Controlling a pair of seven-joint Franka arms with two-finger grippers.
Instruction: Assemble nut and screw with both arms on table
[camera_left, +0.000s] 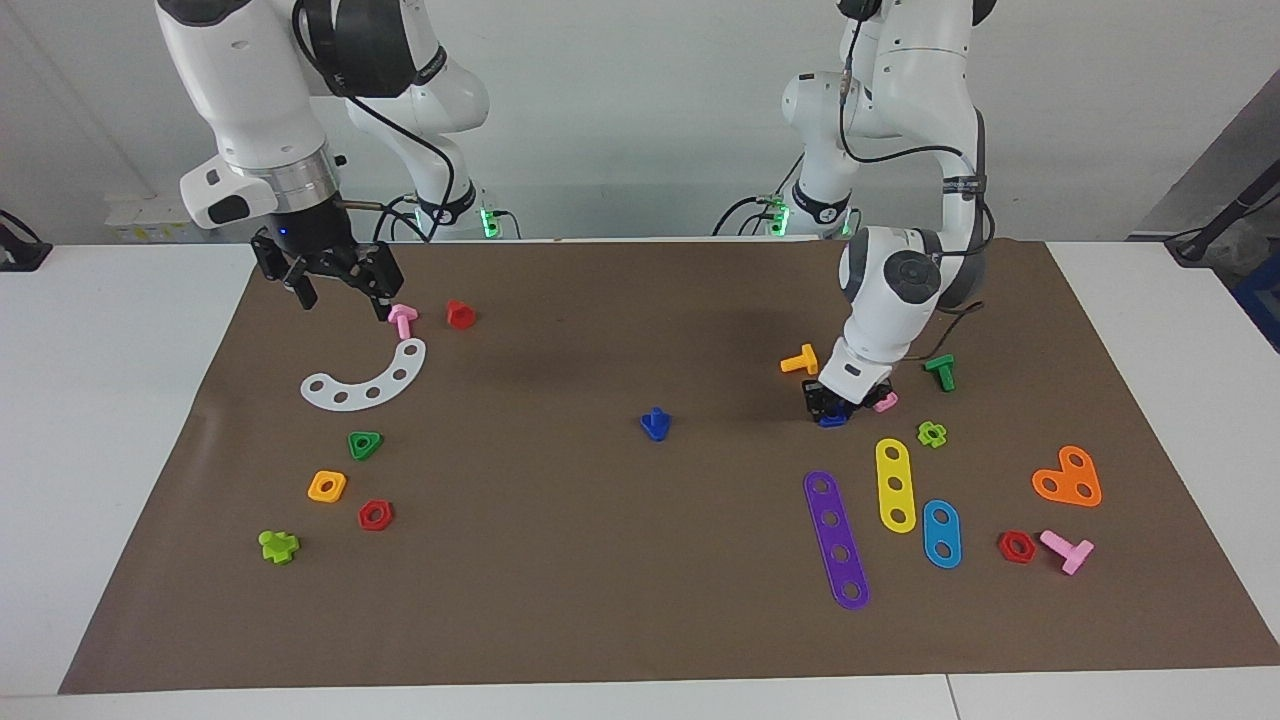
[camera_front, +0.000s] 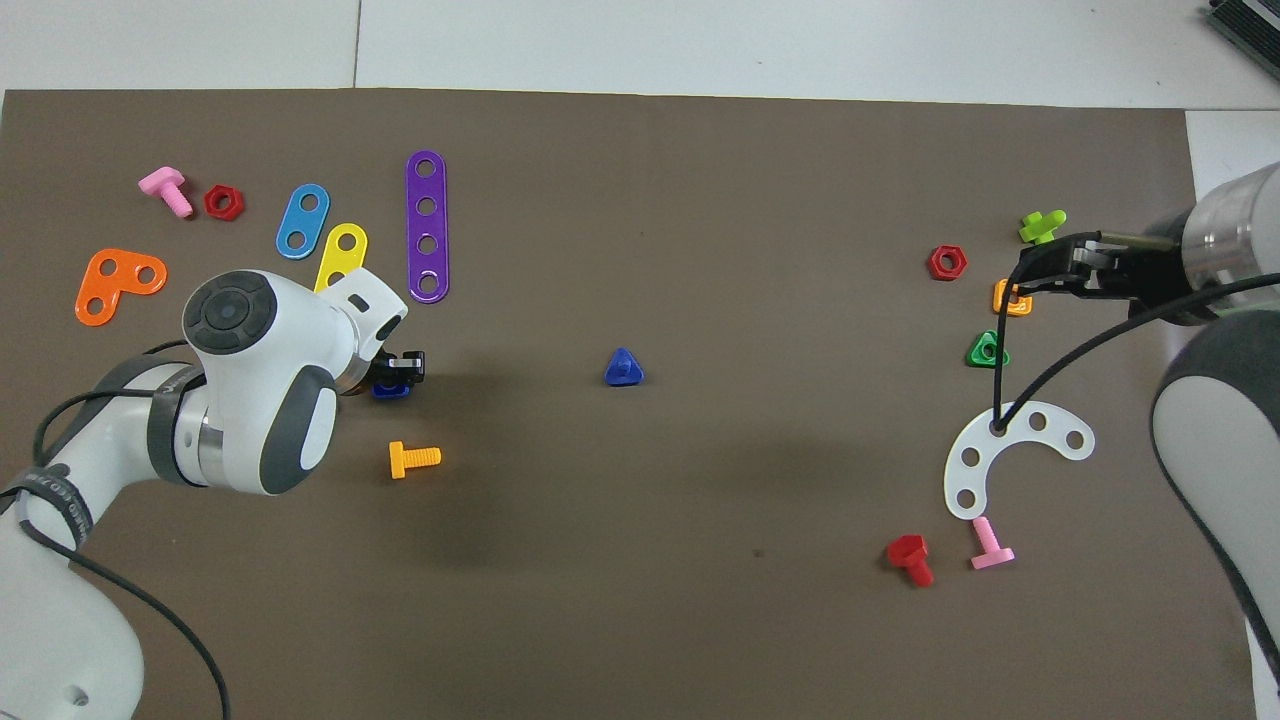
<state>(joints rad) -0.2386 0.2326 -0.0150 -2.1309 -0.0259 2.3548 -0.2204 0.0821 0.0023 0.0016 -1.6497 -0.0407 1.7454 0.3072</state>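
Left gripper (camera_left: 833, 408) down at the mat (camera_left: 620, 620), toward the left arm's end, fingers low around the dark-blue nut (camera_left: 833, 421); grip not readable. Nut beside the orange bolt (camera_left: 800, 361) and a pink nut (camera_left: 885, 402). Screw (camera_left: 654, 424) standing head-down mid-mat, well apart from both grippers. Right gripper (camera_left: 340, 285) raised, waiting, fingers spread wide and holding nothing, above the orange nut.
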